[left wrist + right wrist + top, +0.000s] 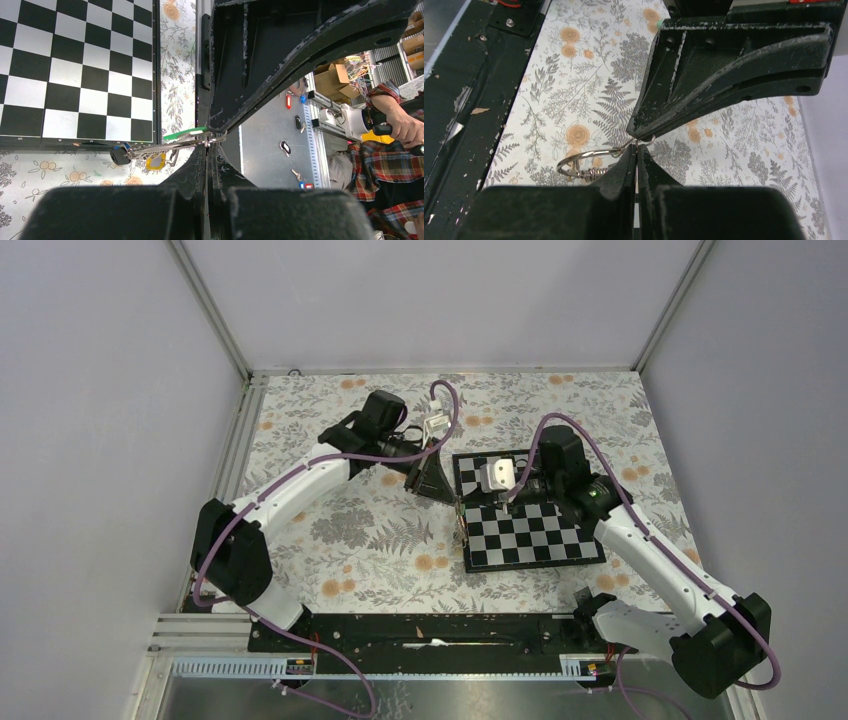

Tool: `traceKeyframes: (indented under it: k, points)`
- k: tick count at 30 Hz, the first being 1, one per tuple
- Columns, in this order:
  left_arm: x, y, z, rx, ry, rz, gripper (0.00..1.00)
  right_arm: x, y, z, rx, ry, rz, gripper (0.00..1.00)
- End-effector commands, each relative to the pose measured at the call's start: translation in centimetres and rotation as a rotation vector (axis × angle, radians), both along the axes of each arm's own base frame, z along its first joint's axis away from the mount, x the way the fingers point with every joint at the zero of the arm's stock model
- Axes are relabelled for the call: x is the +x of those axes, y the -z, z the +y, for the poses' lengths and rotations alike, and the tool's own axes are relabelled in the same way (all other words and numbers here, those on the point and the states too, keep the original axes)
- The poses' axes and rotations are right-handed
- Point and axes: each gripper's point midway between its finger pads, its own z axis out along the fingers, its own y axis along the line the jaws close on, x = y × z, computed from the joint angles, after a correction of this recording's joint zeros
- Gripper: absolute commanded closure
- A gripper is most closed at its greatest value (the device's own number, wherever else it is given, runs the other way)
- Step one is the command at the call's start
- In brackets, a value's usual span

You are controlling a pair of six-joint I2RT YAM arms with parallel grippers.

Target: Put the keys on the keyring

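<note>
Keyring (165, 148) is pinched at one end in my left claw (208, 144); the jaws are closed flat on the thin metal, with no gap between them. From these fingertips the bunch goes out to the left of my wrist view, its long axis almost level and seen edge-on, just along the near border of the chessboard (75, 75). On it I see a green key head (184, 133) lying along the top, a yellow head (156, 161) below, and a dark head with some blue (120, 155) at the far end. Whether the green one is already threaded or only lies against the ring, I cannot tell. My right claw (638, 148) is closed too, gripping a silvery wire loop (579, 164) with a small coiled part; this loop also points left from the tips, and I judge it to be the same ring, but not surely. In the top view both claws meet at the left edge of the board; so neither arm is nearer. The coming move, I think, needs one end held quiet while the other slides along that axis.
</note>
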Motion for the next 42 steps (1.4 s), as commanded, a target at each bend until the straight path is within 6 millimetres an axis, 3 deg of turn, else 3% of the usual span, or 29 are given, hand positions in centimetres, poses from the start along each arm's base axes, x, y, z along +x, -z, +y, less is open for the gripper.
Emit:
traceKeyframes:
  k: [1, 42]
  points:
    - [-1.3, -2.8, 0.3, -0.113, 0.066, -0.069, 1.0, 0.0, -0.5, -0.5, -0.021, 0.006, -0.076, 1.0]
    - [-0.4, -2.5, 0.0, -0.109, 0.045, -0.046, 1.0, -1.2, -1.0, 0.2, 0.026, -0.053, -0.005, 1.0]
